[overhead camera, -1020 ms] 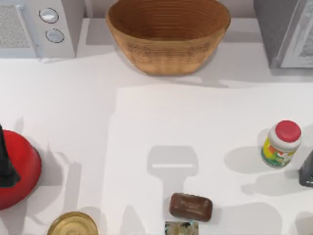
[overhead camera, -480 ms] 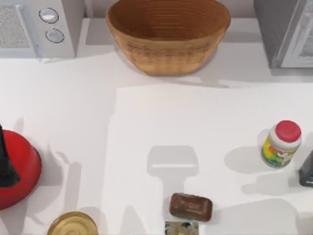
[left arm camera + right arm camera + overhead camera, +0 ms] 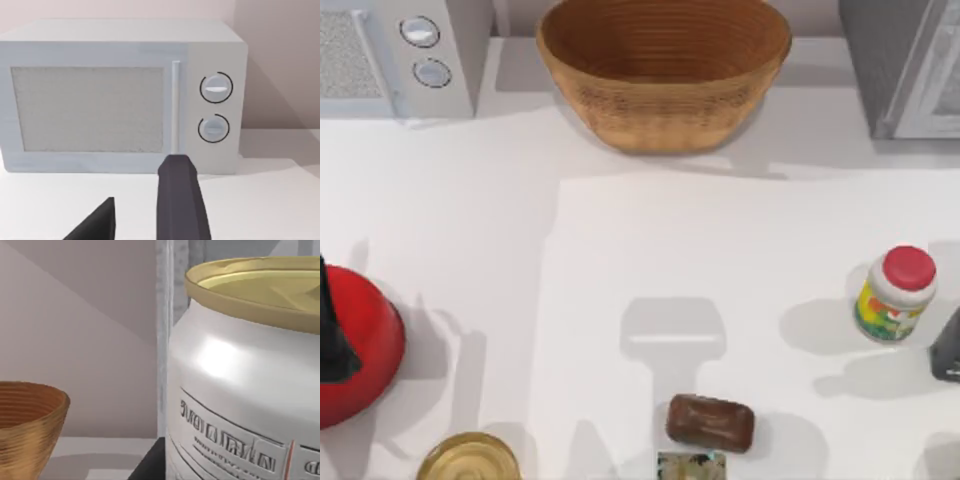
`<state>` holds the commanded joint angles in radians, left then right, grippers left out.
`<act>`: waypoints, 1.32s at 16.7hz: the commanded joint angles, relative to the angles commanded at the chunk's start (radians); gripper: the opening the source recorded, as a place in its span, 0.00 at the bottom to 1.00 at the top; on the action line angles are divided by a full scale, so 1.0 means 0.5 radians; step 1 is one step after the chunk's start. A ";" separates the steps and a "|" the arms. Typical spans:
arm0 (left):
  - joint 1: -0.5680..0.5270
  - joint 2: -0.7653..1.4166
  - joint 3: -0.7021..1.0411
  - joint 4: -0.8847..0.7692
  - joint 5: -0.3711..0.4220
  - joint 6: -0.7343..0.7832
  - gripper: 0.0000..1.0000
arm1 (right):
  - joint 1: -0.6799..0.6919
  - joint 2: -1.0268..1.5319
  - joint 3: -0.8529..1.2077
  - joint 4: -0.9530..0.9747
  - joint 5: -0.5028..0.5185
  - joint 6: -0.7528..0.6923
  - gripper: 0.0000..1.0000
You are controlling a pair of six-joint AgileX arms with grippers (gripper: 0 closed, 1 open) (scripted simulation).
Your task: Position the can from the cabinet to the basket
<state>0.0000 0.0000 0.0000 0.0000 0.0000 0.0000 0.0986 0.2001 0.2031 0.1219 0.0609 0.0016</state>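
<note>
Fingers of the left gripper (image 3: 145, 220) stand apart, grasping nothing, and point toward the white microwave (image 3: 120, 95) at the counter's far left. Whether the right gripper is clenched on the can (image 3: 245, 380) I cannot tell; in the right wrist view the can sits very close to the camera, white-bodied with a gold rim, in front of the cabinet (image 3: 905, 65) at the far right. The wicker basket (image 3: 665, 70) stands at the far middle of the counter (image 3: 620, 260), well apart from the cabinet. A red-capped jar (image 3: 895, 293) stands near the right edge.
</note>
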 joint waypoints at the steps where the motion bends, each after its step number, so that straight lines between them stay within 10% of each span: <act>1: 0.000 0.000 0.000 0.000 0.000 0.000 1.00 | 0.060 0.136 0.136 0.066 0.040 0.000 0.00; 14: 0.000 0.000 0.000 0.000 0.000 0.000 1.00 | 0.848 2.927 2.501 0.729 0.783 0.014 0.00; 22: 0.000 0.000 0.000 0.000 0.000 0.000 1.00 | 1.070 4.045 3.050 0.794 1.174 0.026 0.00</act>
<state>0.0000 0.0000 0.0000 0.0000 0.0000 0.0000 0.6336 2.2224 1.7281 0.5189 0.6478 0.0148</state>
